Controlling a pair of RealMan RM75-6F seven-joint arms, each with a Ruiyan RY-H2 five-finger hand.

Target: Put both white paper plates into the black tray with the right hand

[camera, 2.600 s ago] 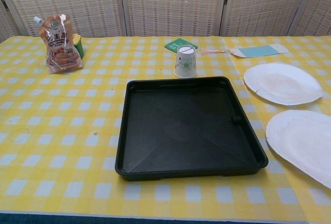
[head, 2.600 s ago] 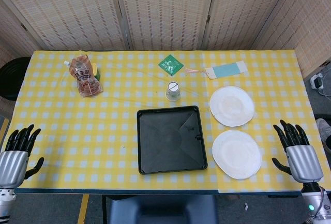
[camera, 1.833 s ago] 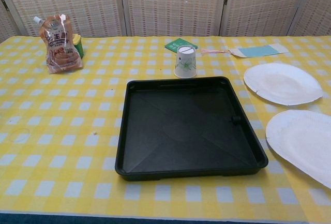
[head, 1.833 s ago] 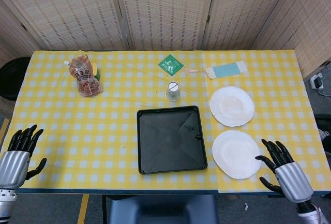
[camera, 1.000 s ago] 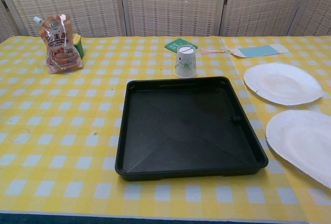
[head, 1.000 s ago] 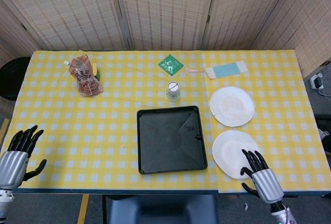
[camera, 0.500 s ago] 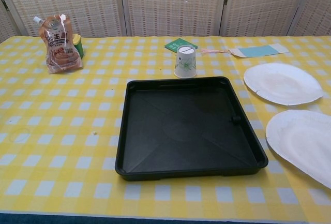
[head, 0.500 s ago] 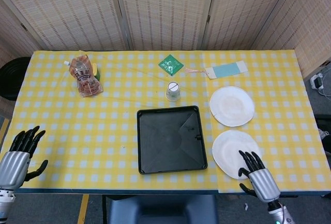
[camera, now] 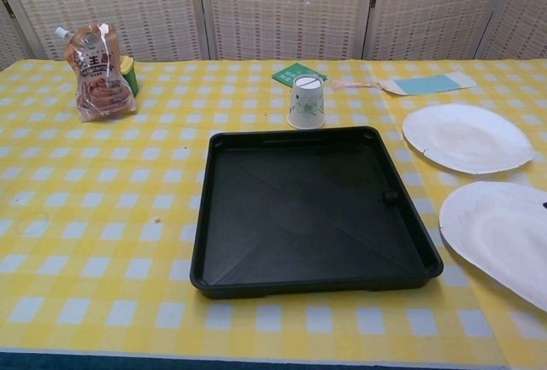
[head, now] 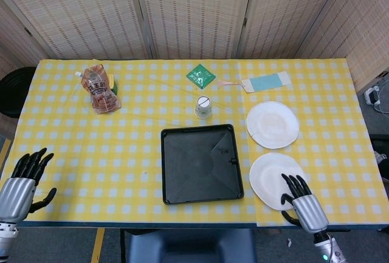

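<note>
Two white paper plates lie right of the black tray [head: 201,163] [camera: 312,210]. The far plate [head: 272,124] [camera: 467,137] and the near plate [head: 275,177] [camera: 500,234] both rest flat on the yellow checked cloth. My right hand [head: 301,203] is down at the near plate's front right edge, its dark fingers spread over the plate's rim, holding nothing. My left hand [head: 19,184] stays open at the table's front left corner. The tray has nothing in it. The chest view shows neither hand clearly.
An upturned paper cup [head: 203,107] [camera: 307,102] stands just behind the tray. A green packet [head: 200,76], a blue card [head: 265,82] and a snack bag [head: 99,90] [camera: 99,61] lie further back. Woven screens close off the rear.
My right hand has swung in from the table's right edge toward the left, ending over the near plate's front rim. The left hand barely shifted. Plates and tray have not moved.
</note>
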